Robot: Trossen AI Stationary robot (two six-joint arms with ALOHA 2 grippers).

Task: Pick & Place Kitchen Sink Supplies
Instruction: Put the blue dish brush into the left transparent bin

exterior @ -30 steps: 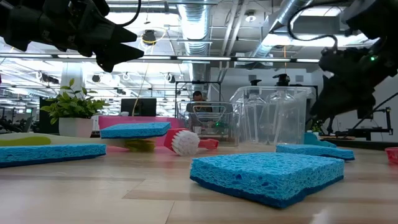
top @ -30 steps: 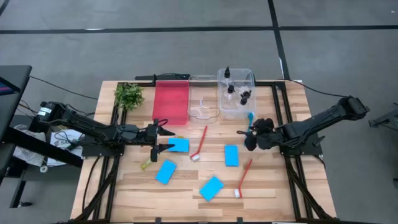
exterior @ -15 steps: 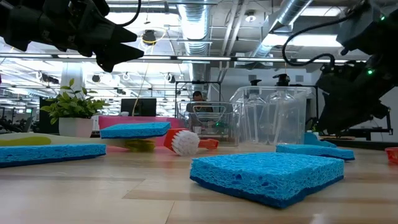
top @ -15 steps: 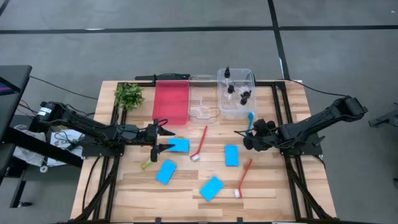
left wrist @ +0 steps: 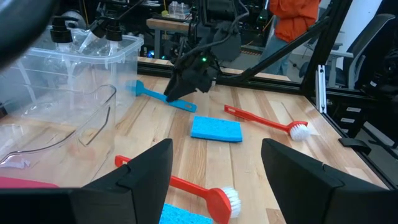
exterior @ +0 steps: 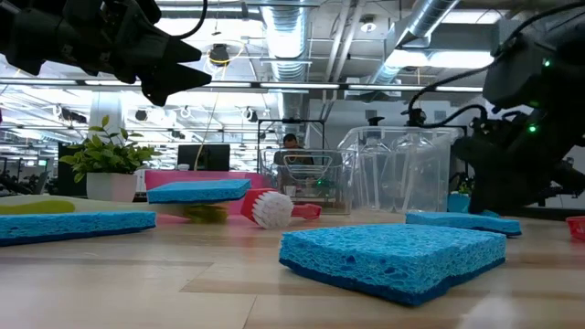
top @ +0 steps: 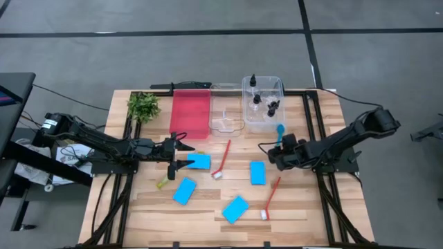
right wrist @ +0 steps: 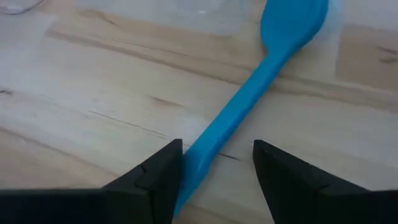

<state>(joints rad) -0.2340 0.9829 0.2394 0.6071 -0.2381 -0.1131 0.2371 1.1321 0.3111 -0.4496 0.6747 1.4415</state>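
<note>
A blue brush (top: 279, 131) lies flat on the table in front of the clear bin (top: 261, 119). My right gripper (right wrist: 217, 150) points slantwise down at it, open, with one finger on each side of the brush's handle (right wrist: 239, 109). My left gripper (top: 188, 153) hovers open above the table's left half, next to a blue sponge (top: 199, 161). Three more blue sponges (top: 257, 173) (top: 185, 191) (top: 236, 209), two red brushes (top: 223, 159) (top: 271, 197) and a yellow-green brush (top: 163, 182) lie on the wood. Small black-capped bottles (top: 257, 99) stand in the clear bin. My right gripper's fingers straddle the blue brush's handle near its free end (right wrist: 198, 163), coming slantwise from above and lying across it. The handle runs close along one finger (right wrist: 163, 169); I cannot tell whether it touches. The brush lies flat on the table.
A red tray (top: 190, 114) and a clear tray (top: 225, 116) stand at the far edge beside the bin. A leafy plant sprig (top: 143, 106) is at the far left. Bare wood lies along the near edge. A person in orange (left wrist: 297, 18) stands beyond the table.
My right gripper has sunk toward the table and shifted a little toward the table's left edge, rolling its wrist, until its fingers stand astride the blue brush's handle. The brush's head now shows clear of the arm.
</note>
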